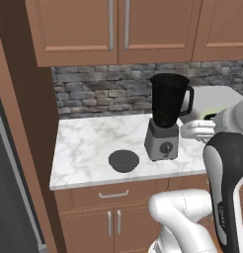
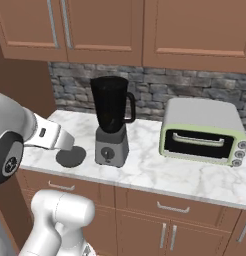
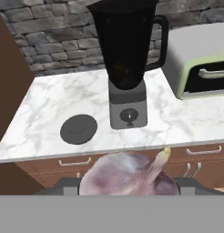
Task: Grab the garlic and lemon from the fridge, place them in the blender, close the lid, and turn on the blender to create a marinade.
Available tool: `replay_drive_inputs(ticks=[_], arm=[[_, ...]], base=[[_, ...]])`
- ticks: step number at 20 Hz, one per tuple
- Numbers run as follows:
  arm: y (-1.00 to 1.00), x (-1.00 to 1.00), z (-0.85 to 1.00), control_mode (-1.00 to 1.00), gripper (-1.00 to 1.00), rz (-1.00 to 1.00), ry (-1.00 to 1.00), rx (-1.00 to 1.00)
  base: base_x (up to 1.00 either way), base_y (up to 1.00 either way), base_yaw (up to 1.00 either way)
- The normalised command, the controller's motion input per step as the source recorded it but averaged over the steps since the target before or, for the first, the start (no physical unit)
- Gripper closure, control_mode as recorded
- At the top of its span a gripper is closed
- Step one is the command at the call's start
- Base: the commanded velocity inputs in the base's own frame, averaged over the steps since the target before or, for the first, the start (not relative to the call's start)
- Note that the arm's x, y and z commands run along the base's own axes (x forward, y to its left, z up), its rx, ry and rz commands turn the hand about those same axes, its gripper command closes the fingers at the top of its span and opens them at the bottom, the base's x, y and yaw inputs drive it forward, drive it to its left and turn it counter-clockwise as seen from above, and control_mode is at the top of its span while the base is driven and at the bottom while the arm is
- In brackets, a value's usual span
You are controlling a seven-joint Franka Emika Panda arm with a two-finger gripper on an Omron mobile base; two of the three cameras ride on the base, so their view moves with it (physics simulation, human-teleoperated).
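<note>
A: Garlic (image 3: 127, 175) sits between the gripper (image 3: 129, 184) jaws in the hand view, held, short of the counter (image 3: 50, 113).
B: Base views add the lid (image 1: 124, 160) lying left of the blender (image 1: 165, 116), jar uncovered
</note>
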Motion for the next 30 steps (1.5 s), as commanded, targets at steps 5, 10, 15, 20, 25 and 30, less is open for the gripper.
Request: replay_drive_inputs(ticks=[5,10,15,20,25,30], arm=[[0.0,0.0,0.0,1.0,1.0,0.0,0.0,0.0],[0.0,0.0,0.11,-1.0,1.0,0.0,-0.02,0.0],[0.03,0.0,0.68,-1.0,1.0,0.0,-0.11,-0.05],[-0.06,0.3,0.79,-1.0,1.0,-0.03,-0.04,-0.01],[-0.03,0.76,0.28,-1.0,1.0,-0.03,0.0,0.0],[-0.2,0.76,-0.03,-1.0,1.0,0.01,0.0,-0.02]], base=[[0.48,0.01,0.0],[0.04,0.0,0.0],[0.0,0.0,0.0],[0.0,0.0,0.0],[0.0,0.0,0.0],[0.0,0.0,0.0]])
